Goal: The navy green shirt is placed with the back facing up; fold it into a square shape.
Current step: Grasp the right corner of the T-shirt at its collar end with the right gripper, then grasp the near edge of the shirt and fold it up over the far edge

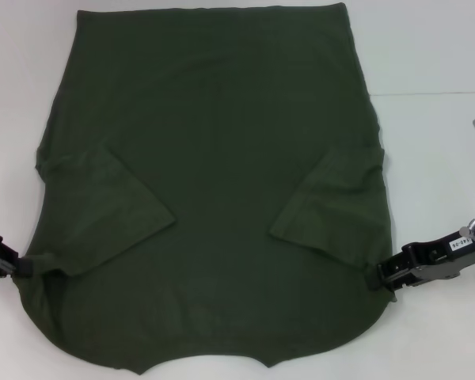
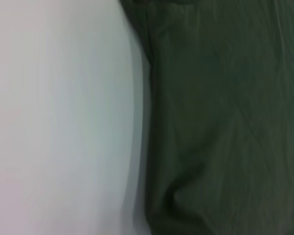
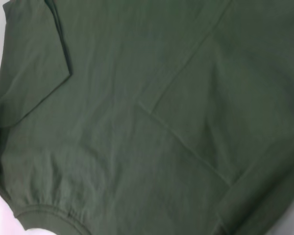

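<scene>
The navy green shirt [image 1: 214, 182] lies flat across the middle of the white surface [image 1: 435, 55], plain back up, collar toward the near edge and hem toward the far edge. Both sleeves are already folded inward onto the body, so the first tucks look done. My left gripper [image 1: 16, 269] sits at the shirt's left edge near the shoulder, my right gripper [image 1: 380, 277] at the right edge opposite. The left jaws are closed on the cloth; I cannot tell whether the right pair is. Still left, by my reckoning: bringing the sides in further and folding lengthwise to reach a square.
</scene>
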You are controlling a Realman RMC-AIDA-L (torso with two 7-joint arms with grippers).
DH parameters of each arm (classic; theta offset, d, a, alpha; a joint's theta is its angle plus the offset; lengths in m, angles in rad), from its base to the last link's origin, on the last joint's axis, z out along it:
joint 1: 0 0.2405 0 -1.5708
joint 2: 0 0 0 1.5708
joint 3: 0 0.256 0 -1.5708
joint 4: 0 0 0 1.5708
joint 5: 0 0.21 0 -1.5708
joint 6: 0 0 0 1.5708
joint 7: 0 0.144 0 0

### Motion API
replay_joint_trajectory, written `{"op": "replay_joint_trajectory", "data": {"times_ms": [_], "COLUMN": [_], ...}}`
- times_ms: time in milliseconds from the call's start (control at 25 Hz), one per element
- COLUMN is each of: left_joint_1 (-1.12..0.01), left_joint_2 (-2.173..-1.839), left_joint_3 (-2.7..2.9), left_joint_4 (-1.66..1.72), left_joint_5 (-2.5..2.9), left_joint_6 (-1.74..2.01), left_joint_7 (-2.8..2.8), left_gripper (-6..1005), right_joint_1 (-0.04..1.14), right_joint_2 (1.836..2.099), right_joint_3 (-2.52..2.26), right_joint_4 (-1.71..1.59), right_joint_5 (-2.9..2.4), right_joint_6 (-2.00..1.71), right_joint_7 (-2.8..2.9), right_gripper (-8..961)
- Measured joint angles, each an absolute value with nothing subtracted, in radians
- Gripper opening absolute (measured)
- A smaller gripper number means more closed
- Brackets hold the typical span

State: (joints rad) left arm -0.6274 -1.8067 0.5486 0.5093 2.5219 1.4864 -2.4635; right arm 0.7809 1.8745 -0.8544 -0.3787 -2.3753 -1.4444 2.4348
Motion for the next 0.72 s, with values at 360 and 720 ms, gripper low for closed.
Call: {"op": "replay_joint_trajectory", "data": {"times_ms": [360, 720], "left_joint_1": [-0.627, -0.627], "left_joint_2": [-1.808, -1.809], "left_joint_3": [0.549, 0.549], "left_joint_4": [0.509, 0.509], "left_joint_5": [2.522, 2.522], "left_joint_6": [1.486, 1.486], "left_joint_7": [-2.463, -2.46], "left_gripper": [4, 5], "right_joint_1": [0.781, 0.784], "right_joint_2": [1.873, 1.88], "right_joint_3": [-0.854, -0.862], "right_joint_4": [-0.375, -0.373], "right_joint_5": [-2.376, -2.376], "right_joint_6": [-1.44, -1.44], "right_joint_7": [2.431, 2.411], "right_gripper": [346, 168]}}
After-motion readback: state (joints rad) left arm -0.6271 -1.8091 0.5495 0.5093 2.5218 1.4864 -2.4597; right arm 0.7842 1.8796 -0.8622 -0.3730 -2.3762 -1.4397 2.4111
